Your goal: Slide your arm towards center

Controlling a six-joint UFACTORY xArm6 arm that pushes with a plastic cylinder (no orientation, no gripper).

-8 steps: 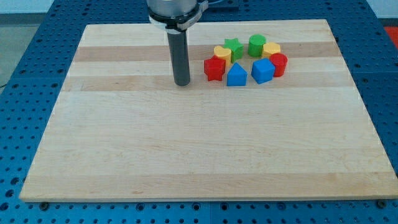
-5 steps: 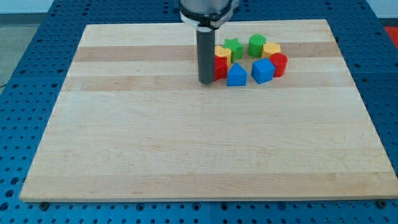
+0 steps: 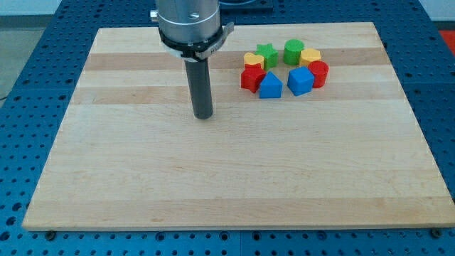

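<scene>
Toward the board's [image 3: 106, 178] top edge and a little to the view's left of its middle, my tip [image 3: 204, 116] rests on bare wood. It is a plain rod with no fingers to open or close, and it holds nothing. The board's centre lies just below and slightly to the view's right of it, nearer the bottom edge, so a short slide that way should do. The cluster of blocks, with the red star [image 3: 250, 78] nearest, sits apart near the top right corner.
</scene>
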